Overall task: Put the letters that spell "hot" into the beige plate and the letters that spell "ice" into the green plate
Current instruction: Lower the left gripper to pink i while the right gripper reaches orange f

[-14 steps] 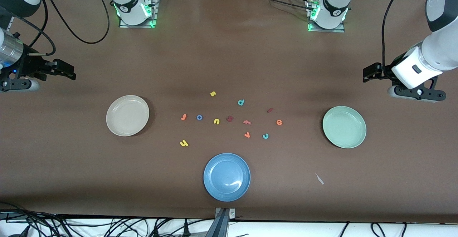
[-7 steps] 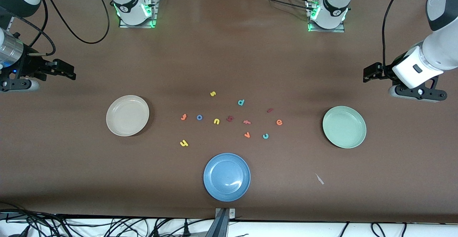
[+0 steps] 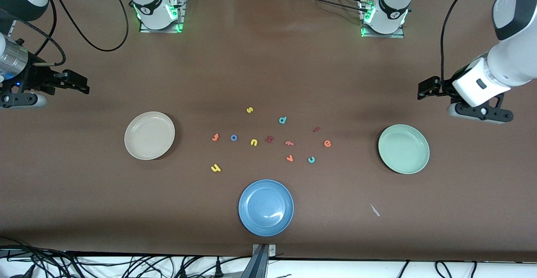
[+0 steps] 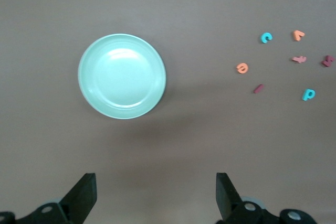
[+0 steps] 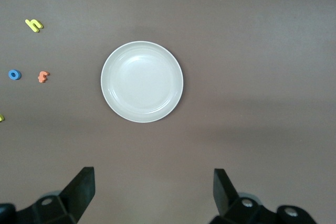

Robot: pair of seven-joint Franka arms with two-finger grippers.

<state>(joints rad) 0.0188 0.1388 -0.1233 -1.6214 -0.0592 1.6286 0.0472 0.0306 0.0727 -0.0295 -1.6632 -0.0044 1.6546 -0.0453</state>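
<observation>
The beige plate (image 3: 149,135) (image 5: 142,81) lies empty toward the right arm's end, the green plate (image 3: 403,148) (image 4: 122,75) empty toward the left arm's end. Between them lie the yellow h (image 3: 215,168) (image 5: 34,24), blue o (image 3: 233,137) (image 5: 14,74), orange hooked t (image 3: 215,137) (image 5: 43,76), dark red i (image 3: 316,129) (image 4: 258,88), orange e (image 3: 327,144) (image 4: 242,68) and teal c (image 3: 311,159) (image 4: 266,38). My left gripper (image 3: 421,90) (image 4: 156,195) hangs open over bare table beside the green plate. My right gripper (image 3: 84,84) (image 5: 152,192) waits open over bare table by the beige plate.
A blue plate (image 3: 266,207) sits nearest the front camera. Among the task letters lie a yellow s (image 3: 249,110), teal d (image 3: 282,120), yellow n (image 3: 254,142), chunky dark red letter (image 3: 269,139), an orange v (image 3: 289,158) and another orange letter (image 3: 289,143). A pale scrap (image 3: 374,210) lies near the front edge.
The left arm has shifted a little toward the middle of the table and lower, its gripper still open. The right arm and all the letters have stayed put.
</observation>
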